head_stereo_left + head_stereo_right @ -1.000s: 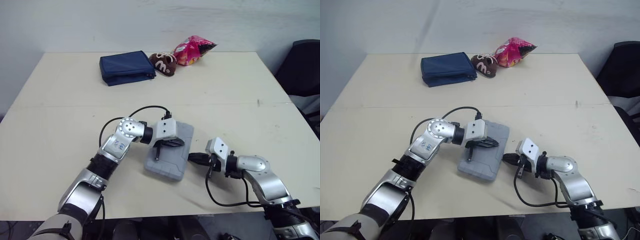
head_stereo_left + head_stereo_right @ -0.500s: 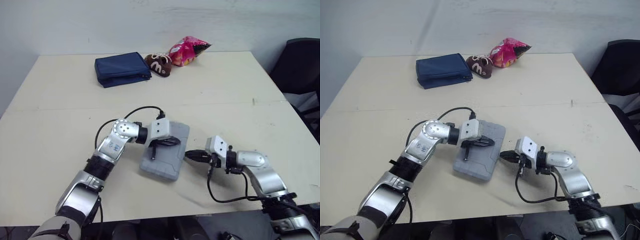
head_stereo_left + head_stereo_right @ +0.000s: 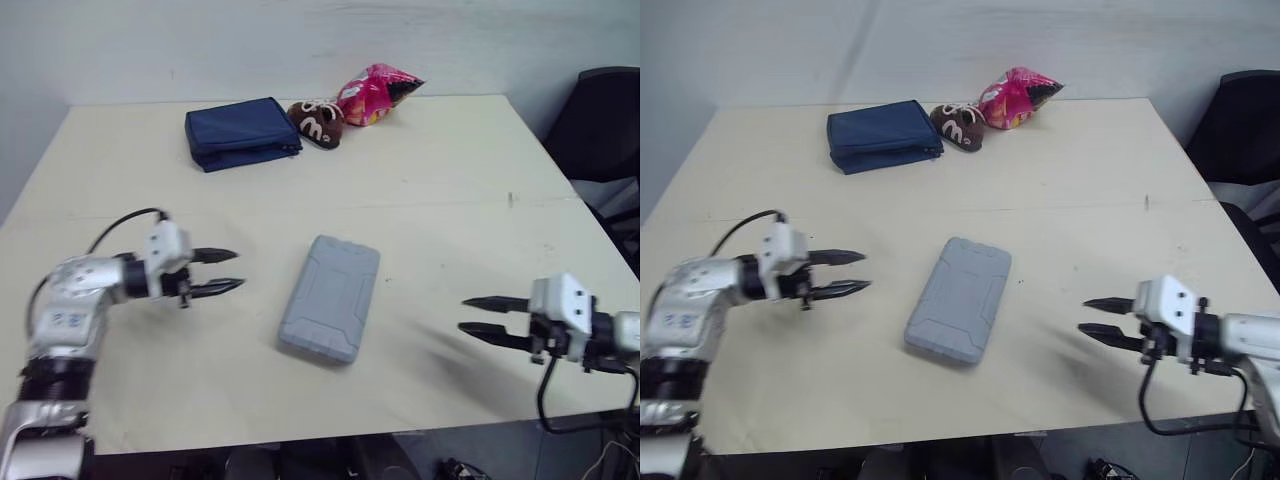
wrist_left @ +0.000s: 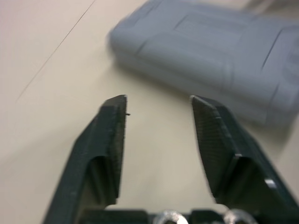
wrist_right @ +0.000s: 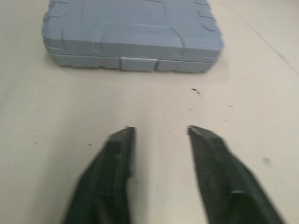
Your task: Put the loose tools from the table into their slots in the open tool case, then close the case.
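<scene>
A grey plastic tool case point(image 3: 331, 309) lies closed and flat near the middle of the table; it is also in the left wrist view point(image 4: 210, 56) and the right wrist view point(image 5: 131, 32). My left gripper point(image 3: 230, 271) hovers to the case's left, open, with nothing between its fingers. My right gripper point(image 3: 472, 314) is off to the case's right near the front edge, open and empty too. Both sets of fingertips point toward the case with a clear gap of bare table between. No loose tools are visible.
At the back of the table point(image 3: 450, 180) lie a folded navy pouch point(image 3: 240, 133), a brown plush shoe point(image 3: 315, 122) and a pink snack bag point(image 3: 377, 95). A dark chair point(image 3: 600, 120) stands off the right edge.
Both grippers have let go of the case, drawn apart to the left and right, and opened. The case lies where it was, closed.
</scene>
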